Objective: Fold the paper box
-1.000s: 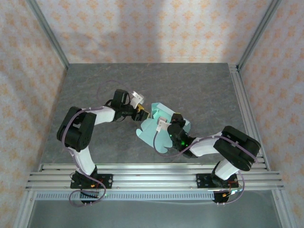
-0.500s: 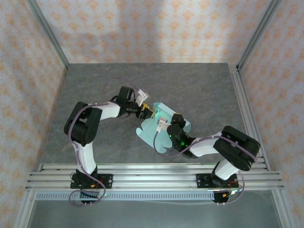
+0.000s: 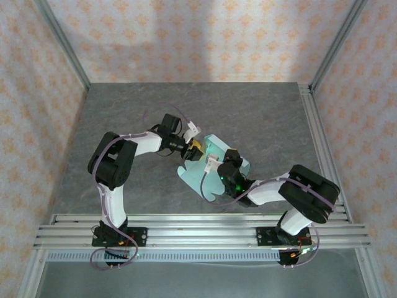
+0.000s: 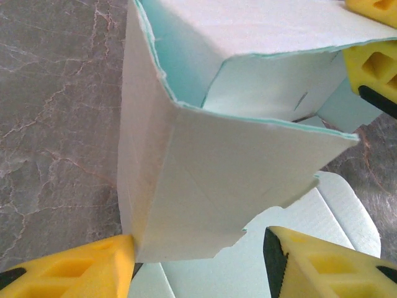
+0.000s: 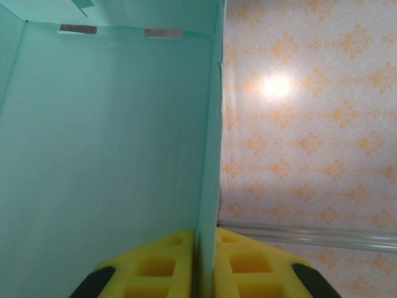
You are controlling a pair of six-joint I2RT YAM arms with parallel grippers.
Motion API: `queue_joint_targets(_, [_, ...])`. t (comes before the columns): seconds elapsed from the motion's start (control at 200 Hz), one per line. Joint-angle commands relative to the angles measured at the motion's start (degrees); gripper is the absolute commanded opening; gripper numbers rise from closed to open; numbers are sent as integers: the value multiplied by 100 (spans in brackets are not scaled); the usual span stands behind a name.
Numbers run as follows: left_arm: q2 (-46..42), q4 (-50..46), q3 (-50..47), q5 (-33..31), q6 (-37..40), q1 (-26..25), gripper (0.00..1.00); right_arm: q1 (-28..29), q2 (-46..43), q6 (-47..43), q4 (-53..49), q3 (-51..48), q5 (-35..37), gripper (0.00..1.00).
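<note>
The paper box [image 3: 206, 175] is pale mint card lying partly folded mid-table, with rounded flaps spread flat and some walls raised. My right gripper [image 3: 216, 162] is shut on one upright wall. In the right wrist view the thin wall edge [image 5: 208, 155] runs straight down between the yellow pads, at the right gripper [image 5: 206, 264]. My left gripper [image 3: 196, 148] is at the box's far-left corner. In the left wrist view the raised white-backed wall [image 4: 205, 186] stands between the open jaws of the left gripper [image 4: 198, 267]. The left fingertip [image 4: 87, 270] touches it; the other stands apart.
The grey stone-look tabletop [image 3: 248, 112] has free room all round the box. Patterned walls and metal posts [image 3: 62, 43] close in the sides. An aluminium rail [image 3: 198, 230] runs along the near edge by the arm bases.
My left arm has swung right and reached the box's far corner, and its jaws have narrowed slightly. The right gripper has kept its hold without moving.
</note>
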Motion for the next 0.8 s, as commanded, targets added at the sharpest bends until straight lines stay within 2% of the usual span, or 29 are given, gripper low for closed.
queue_joint_targets(0.0, [50, -327, 160, 301, 305, -74, 58, 42, 66, 89, -66, -41, 133, 13])
queue_joint_targets(0.17, [144, -304, 219, 156, 235, -94, 58, 39, 39, 81, -50, -41, 145, 14])
queue_joint_targets(0.36, [409, 90, 356, -324, -433, -96, 54, 43, -56, 97, -76, -58, 129, 14])
queue_joint_targets(0.65, [450, 380, 383, -595, -880, -111, 52, 50, -93, 238, -214, -48, 70, 14])
queue_joint_targets(0.795, [457, 533, 405, -762, -1062, -217, 54, 102, -49, 267, -215, -41, 63, 14])
